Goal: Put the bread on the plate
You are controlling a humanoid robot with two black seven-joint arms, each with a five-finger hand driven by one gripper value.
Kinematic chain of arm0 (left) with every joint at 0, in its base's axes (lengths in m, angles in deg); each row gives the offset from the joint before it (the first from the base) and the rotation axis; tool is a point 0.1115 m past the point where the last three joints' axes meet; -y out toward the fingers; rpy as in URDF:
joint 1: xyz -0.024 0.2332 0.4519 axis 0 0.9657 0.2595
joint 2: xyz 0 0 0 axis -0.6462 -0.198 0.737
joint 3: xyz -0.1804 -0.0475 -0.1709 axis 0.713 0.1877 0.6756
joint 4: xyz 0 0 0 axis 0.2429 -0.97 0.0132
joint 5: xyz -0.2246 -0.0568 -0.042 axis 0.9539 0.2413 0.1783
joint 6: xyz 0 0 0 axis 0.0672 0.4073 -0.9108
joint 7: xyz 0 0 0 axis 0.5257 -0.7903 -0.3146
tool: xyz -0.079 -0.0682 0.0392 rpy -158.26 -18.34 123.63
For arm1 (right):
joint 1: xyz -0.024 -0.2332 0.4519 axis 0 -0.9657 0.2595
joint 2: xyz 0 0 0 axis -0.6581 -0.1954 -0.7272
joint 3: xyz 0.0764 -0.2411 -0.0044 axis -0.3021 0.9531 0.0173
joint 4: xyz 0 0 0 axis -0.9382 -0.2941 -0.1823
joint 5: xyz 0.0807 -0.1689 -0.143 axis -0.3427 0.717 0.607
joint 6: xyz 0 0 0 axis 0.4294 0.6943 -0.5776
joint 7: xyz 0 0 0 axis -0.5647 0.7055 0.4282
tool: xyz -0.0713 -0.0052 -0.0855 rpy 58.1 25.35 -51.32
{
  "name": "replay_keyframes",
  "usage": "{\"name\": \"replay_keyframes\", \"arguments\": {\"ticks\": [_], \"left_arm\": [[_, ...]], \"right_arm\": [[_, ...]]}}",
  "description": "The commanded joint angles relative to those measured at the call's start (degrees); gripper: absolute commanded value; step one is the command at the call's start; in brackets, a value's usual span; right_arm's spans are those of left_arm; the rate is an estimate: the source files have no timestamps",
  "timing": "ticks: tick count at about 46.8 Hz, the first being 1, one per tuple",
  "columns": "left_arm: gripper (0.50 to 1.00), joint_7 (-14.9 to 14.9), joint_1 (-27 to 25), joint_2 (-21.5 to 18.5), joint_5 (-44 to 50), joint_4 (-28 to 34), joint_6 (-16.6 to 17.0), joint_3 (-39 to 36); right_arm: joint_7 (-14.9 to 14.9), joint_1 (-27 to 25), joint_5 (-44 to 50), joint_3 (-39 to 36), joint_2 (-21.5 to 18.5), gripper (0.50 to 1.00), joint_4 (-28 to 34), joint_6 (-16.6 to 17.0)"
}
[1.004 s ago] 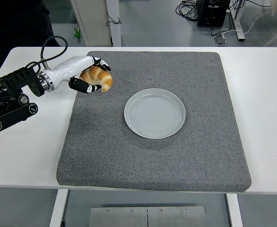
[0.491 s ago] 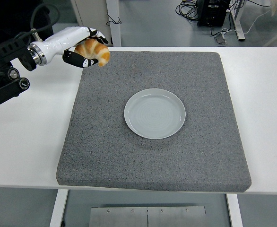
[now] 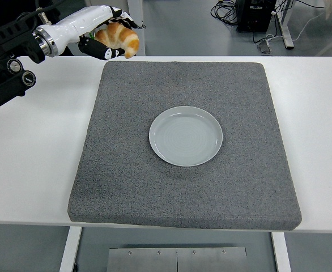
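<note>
- My left hand (image 3: pixel 101 35) is wrapped around the bread (image 3: pixel 118 38), a golden croissant, with the dark fingertips (image 3: pixel 105 52) curled under it and the white palm over its back.
- The croissant hangs in the air past the far left corner of the grey mat (image 3: pixel 183 141), above the table's (image 3: pixel 35 141) far edge, well apart from the plate (image 3: pixel 185 136).
- The plate sits bare near the middle of the mat.
- I judge the bread to be light and soft, with a flaky crust that would dent or shed if squeezed hard; a gentle cradle is enough.
- The best hold looks like the thick middle of the curve, which is where I have it; the thin tips would bend or tear.
- It should not be slippery, so a loose grip ought to carry it without crushing.
- Compared with a second ago, my hand has risen and drawn back: then the croissant was low over the mat's far left corner, and now it is higher and beyond the far edge.
- The plate and mat have not shifted.
- My right arm does not show.
</note>
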Motion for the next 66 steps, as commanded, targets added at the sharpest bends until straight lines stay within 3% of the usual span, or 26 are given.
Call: {"name": "replay_keyframes", "arguments": {"ticks": [1,19,30,39,49,66], "left_arm": [[0.628,-0.5,-0.6,0.6,0.0,0.0,-0.9,1.0],[0.631,-0.6,-3.4,5.6,-0.3,0.4,-1.1,1.6],[0.631,-0.9,-4.1,6.5,-1.9,1.1,-1.0,1.7],[0.636,-1.1,-3.6,7.2,-3.0,5.0,-1.0,1.7],[0.636,-3.4,-3.0,7.8,-3.1,8.4,-0.9,1.7],[0.636,-3.5,2.2,11.5,-8.8,10.8,-0.6,2.9]], "right_arm": [[0.0,0.0,0.0,0.0,0.0,1.0,0.0,0.0],[0.0,0.0,0.0,0.0,0.0,1.0,0.0,0.0],[0.0,0.0,0.0,0.0,0.0,1.0,0.0,0.0],[0.0,0.0,0.0,0.0,0.0,1.0,0.0,0.0],[0.0,0.0,0.0,0.0,0.0,1.0,0.0,0.0],[0.0,0.0,0.0,0.0,0.0,1.0,0.0,0.0]]}}
